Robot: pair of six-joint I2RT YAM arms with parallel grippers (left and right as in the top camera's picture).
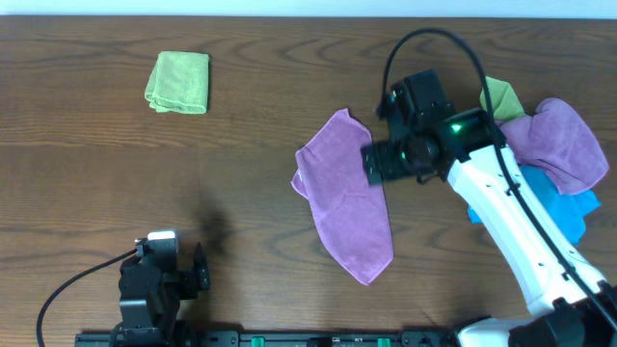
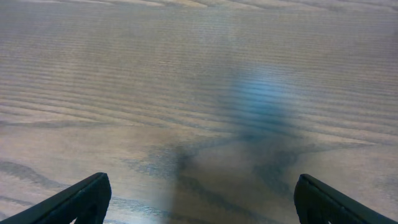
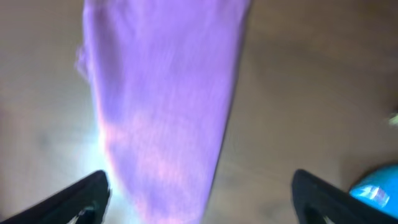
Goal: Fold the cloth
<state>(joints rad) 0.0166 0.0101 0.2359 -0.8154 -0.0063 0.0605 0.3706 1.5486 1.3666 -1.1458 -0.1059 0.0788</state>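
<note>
Two arms: your right arm (image 1: 501, 193) reaches over the cloth (image 1: 342, 198). Your left arm (image 1: 154, 284) sits at 7 o'clock, well apart from it.
Right jaws: wide open above the cloth's 3 o'clock edge, holding nothing.
Left jaws: wide open over bare table (image 2: 186, 74).
Cloth: it lies near the middle of the table, a bit toward 3 o'clock. It is long and mostly flat.
Risk, bunching: the cloth already has a small fold, so you may pinch two layers and fold it crooked.
Risk, sliding: the wood looks smooth, so a push may drag the whole cloth instead of lifting an edge.
Risk, wrong cloth: a pile at 3 o'clock holds another purple cloth (image 1: 559, 140), a blue cloth (image 1: 564, 207) and a green cloth (image 1: 499, 94). Your right arm crosses just beside it and could snag one.
Table: dark brown wood grain with lots of bare space. One more green cloth (image 1: 178, 82) lies folded at 10 o'clock.
Room: only a pale strip shows at 12 o'clock, and you cannot tell what it is.
</note>
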